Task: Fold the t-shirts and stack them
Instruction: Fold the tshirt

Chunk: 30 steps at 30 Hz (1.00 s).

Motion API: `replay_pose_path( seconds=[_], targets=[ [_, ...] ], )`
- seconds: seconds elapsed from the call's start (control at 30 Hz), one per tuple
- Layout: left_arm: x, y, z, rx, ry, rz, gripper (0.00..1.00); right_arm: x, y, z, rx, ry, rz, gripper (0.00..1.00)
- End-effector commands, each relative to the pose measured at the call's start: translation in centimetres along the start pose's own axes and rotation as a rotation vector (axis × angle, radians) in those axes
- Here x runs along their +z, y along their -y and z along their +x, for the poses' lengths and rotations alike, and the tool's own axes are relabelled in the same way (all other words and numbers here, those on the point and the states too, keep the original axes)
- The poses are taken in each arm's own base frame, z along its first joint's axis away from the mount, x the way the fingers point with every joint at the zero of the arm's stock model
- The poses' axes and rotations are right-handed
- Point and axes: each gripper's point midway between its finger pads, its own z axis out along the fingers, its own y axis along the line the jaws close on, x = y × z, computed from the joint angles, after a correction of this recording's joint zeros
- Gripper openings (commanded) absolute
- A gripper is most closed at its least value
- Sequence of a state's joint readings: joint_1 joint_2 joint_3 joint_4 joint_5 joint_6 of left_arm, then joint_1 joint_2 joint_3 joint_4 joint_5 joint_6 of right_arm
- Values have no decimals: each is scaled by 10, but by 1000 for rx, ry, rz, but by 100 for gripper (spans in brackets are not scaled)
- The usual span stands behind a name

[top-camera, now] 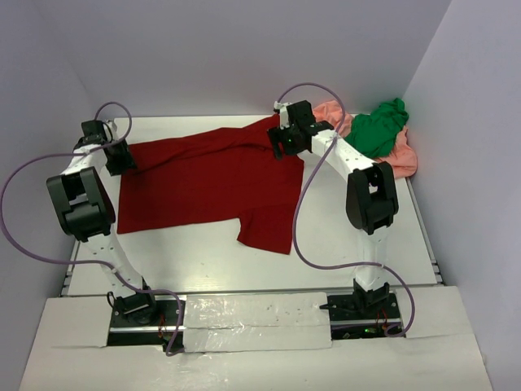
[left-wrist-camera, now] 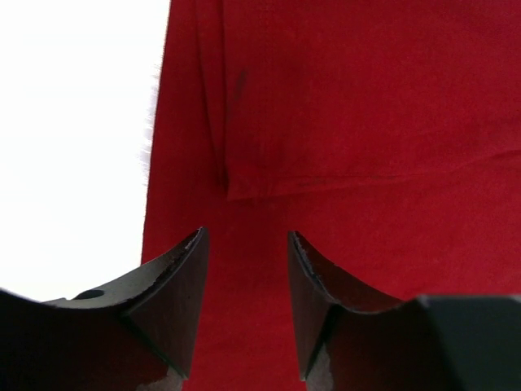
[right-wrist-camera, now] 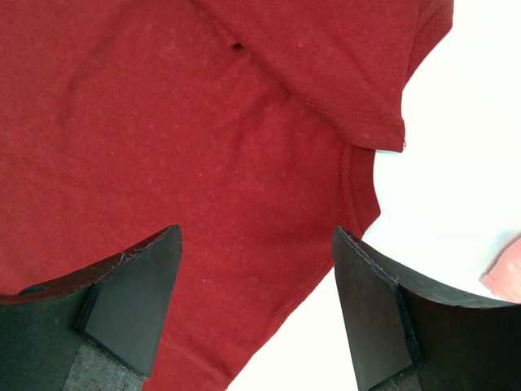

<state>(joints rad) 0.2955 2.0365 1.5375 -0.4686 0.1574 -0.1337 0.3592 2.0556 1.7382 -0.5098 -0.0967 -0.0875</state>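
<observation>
Status: task at an early stage. No t-shirt is fully folded and no stack exists.

1. The dark red t-shirt lies spread across the middle of the worktop, mostly flat. One sleeve projects toward the near edge. At the far right corner, the right wrist view shows a stitched hem lying over the body cloth. I judge this to be a part turned inward, not a finished fold. The left wrist view also shows a second layer ending in a straight edge near the shirt's left border.

2. The bright green t-shirt sits crumpled on top of the salmon-pink t-shirt in the far right corner of the worktop, close to the wall. Both are bunched and unfolded. They lie near the red shirt's far right corner.

3. The left end effector is positioned at the red shirt's left edge. Its jaws stand apart with a moderate gap and red cloth shows between them. I cannot tell whether the tips touch the fabric.

4. The right end effector is positioned over the red shirt's far right corner. Its jaws are spread wide and nothing is pinched.

Remaining work, as I judge it: complete the folds on the red shirt, then flatten, fold and stack the green and the pink shirts.
</observation>
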Motion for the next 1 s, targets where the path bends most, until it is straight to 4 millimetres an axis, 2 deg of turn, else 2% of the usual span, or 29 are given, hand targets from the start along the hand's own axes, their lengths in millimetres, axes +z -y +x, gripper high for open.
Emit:
replay_pose_path(
  seconds=[0.0,0.4,0.7,0.77,0.97],
  targets=[
    [-3,13,-5,17,25,46,51,-22,4,-22,-7,79,5,81],
    [19,4,1,20,37,2,43,-28,2,-23,-1,75,-26,81],
    [30,-5,-7,24,77,-41,43,-33,0,-24,5,75,-43,80],
    [33,-7,-8,19,85,-52,40,-33,-3,-23,2,74,-59,80],
    [38,-3,-13,17,121,-45,37,-32,-7,-18,3,59,-82,80]
  ],
)
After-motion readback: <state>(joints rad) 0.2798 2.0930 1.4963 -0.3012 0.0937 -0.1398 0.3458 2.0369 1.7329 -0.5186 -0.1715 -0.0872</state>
